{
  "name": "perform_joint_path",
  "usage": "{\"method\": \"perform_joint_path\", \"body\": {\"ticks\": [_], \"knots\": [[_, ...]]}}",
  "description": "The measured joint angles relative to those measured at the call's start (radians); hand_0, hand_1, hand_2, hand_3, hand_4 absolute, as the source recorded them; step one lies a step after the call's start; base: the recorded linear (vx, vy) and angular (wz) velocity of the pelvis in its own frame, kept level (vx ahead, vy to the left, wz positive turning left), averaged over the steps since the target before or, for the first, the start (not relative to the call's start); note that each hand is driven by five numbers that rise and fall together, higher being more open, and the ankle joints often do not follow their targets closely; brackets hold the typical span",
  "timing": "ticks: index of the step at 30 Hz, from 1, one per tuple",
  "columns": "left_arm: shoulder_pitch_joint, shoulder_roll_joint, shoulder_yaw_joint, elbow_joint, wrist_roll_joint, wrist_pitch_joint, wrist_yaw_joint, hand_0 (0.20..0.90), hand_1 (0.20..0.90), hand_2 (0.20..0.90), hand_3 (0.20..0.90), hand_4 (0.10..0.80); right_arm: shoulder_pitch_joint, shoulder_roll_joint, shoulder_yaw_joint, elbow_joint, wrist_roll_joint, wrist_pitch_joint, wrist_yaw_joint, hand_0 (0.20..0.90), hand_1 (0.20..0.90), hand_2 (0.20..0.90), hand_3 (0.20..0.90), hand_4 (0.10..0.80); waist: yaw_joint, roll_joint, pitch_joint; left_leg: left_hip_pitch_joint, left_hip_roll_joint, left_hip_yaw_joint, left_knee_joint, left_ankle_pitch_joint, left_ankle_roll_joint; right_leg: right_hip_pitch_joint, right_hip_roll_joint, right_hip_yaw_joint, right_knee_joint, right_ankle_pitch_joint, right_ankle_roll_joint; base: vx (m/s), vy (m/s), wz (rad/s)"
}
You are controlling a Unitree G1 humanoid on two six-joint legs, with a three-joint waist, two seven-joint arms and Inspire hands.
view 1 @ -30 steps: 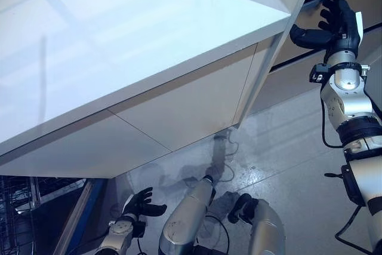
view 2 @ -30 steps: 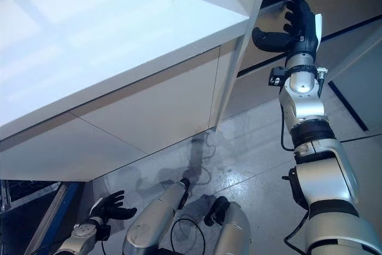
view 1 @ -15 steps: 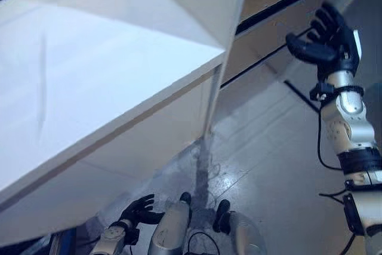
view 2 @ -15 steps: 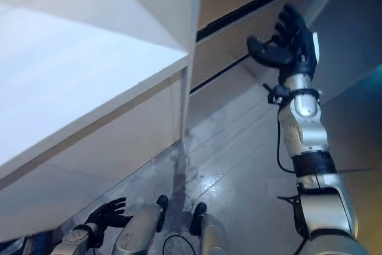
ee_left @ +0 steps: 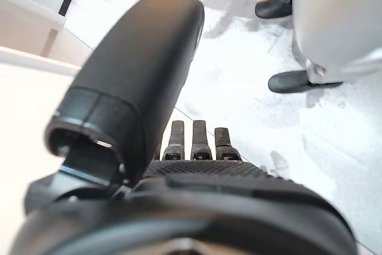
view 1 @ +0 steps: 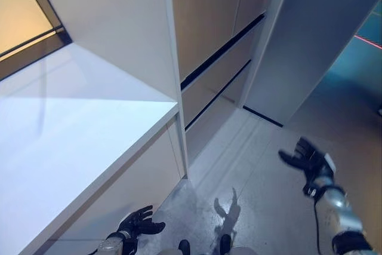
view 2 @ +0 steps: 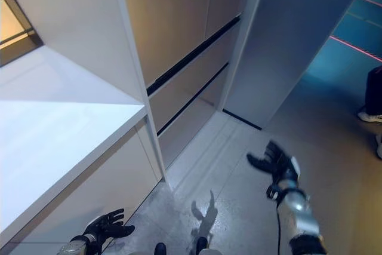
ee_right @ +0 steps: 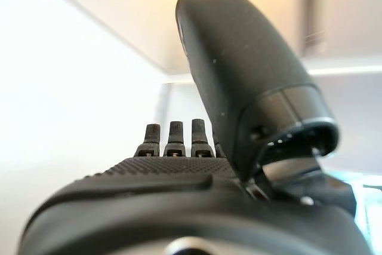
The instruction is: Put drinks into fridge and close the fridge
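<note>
From the left eye I see my left hand [view 1: 136, 224] low by the white flat counter [view 1: 71, 147], fingers spread, holding nothing. My right hand [view 1: 310, 160] hangs over the grey shiny floor [view 1: 250, 171], spread too. The right eye shows tall brown cabinet fronts [view 2: 179, 22]. Both wrist views show straight fingers. I see no drinks, and I cannot tell which thing is the fridge.

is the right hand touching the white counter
Apart. The left eye view shows the right hand open over bare floor, well clear of the white counter on the other side.
</note>
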Motion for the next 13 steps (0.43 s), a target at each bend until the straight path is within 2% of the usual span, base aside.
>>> {"method": "perform_joint_path", "body": {"ticks": [5,9,13], "knots": [[0.003,-0.024,-0.001,0.111,0.004,-0.005,0.002,0.900,0.900,0.900,0.900,0.800,0.028,0.119,0.030,0.361,-0.155,-0.010,0.064,0.900,0.900,0.900,0.900,0.800,0.011,-0.003,-0.043,0.030,0.008,-0.005,-0.027,0.007,-0.007,0.044,0.008,-0.007,-0.034,0.005,-0.005,0.001,-0.029,0.05],[0.036,-0.024,-0.002,0.180,0.025,-0.008,0.003,0.900,0.900,0.900,0.900,0.800,0.049,0.164,0.066,0.475,-0.268,0.009,0.113,0.900,0.900,0.900,0.900,0.800,0.012,0.004,-0.048,0.031,0.009,-0.015,-0.030,0.011,-0.012,0.057,0.009,-0.020,-0.052,0.009,-0.009,0.010,-0.013,0.07],[0.039,-0.027,0.003,0.215,0.022,-0.020,0.006,0.900,0.900,0.900,0.900,0.800,0.055,0.186,0.059,0.544,-0.248,0.035,0.131,0.900,0.900,0.900,0.900,0.800,0.013,0.008,-0.059,0.033,0.009,-0.032,-0.039,0.021,-0.015,0.063,0.009,-0.034,-0.052,0.009,-0.011,0.018,0.003,0.16]]}}
